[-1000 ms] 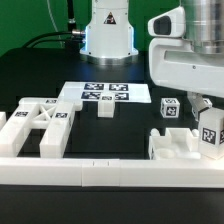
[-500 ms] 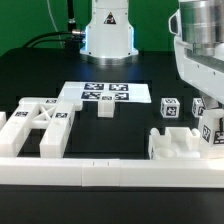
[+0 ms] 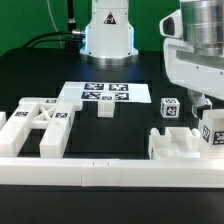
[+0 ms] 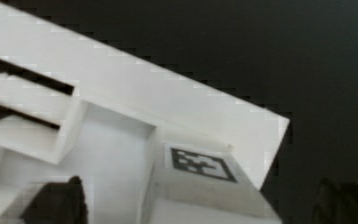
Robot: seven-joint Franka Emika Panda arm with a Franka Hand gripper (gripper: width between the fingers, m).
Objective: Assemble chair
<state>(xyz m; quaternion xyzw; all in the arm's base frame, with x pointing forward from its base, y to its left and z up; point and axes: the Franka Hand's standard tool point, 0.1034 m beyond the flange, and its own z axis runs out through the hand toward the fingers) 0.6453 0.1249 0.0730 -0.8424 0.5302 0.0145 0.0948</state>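
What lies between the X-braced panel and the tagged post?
In the exterior view, one small white block sits between the X-braced panel and the tagged post, by the marker board; a small tagged white cube and an open white tray piece sit nearer the post.

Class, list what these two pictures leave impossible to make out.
Exterior view: chunky white plastic tagged post, cut off by the right edge.
Exterior view: white X-braced plastic panel, left end beyond the left edge.
Wrist view: white plastic piece, blurred, cropped; its tag unreadable.
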